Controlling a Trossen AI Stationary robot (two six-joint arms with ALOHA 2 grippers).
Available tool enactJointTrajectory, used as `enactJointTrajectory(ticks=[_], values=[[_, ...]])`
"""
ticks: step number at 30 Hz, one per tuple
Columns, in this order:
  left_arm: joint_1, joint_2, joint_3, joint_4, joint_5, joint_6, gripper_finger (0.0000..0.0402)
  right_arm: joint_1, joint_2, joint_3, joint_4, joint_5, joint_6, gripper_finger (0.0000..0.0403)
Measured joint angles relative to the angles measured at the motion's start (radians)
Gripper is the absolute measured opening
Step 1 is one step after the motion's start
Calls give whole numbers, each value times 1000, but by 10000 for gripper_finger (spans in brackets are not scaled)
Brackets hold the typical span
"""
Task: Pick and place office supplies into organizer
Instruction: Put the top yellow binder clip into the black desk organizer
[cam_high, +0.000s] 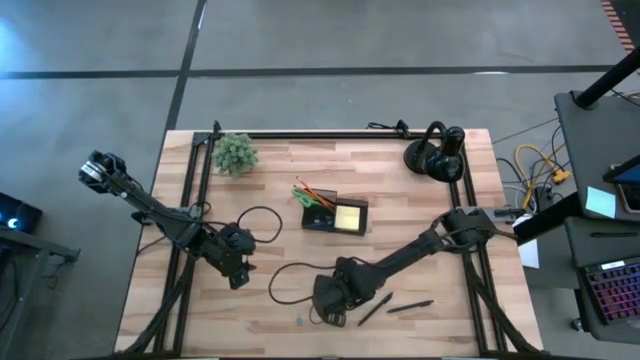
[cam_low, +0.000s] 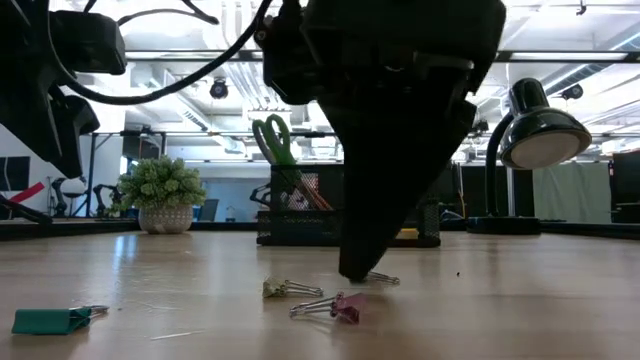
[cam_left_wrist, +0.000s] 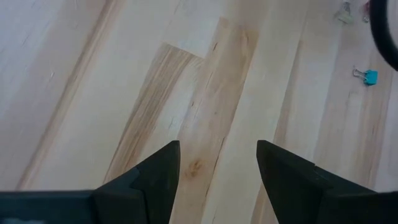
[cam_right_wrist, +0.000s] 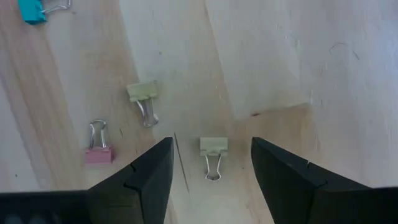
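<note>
Nearest the table's front edge, a teal binder clip (cam_low: 45, 319) lies alone; beside it, a pink binder clip (cam_right_wrist: 98, 145) and two pale yellow-green binder clips (cam_right_wrist: 213, 153) rest on the wood. The right gripper (cam_right_wrist: 211, 168) hangs low over them, fingers spread, one pale clip between the tips, ungrasped. Two black pens (cam_high: 392, 307) lie just right of it. The left gripper (cam_left_wrist: 217, 168) waits, released, over bare wood at left. Farther back, mid-table, the black organizer (cam_high: 335, 216) holds a yellow sticky-note pad (cam_high: 349, 216), green-handled scissors (cam_low: 274, 140) and orange pencils (cam_high: 312, 191).
</note>
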Motion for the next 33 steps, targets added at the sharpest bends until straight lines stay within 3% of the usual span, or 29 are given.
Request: enactJointTrajectory(ticks=[6,16,27,33], values=[[0,0,0,0,-1,0,199,0,0,0,0,-5,0,196],[0,0,0,0,-3,4,199,-9,0,-16,21,-7,2,142],[0,0,0,0,-3,5,199,-9,-4,-36,45,-15,16,133],[0,0,0,0,-3,5,199,-9,-4,-43,45,-3,2,103]])
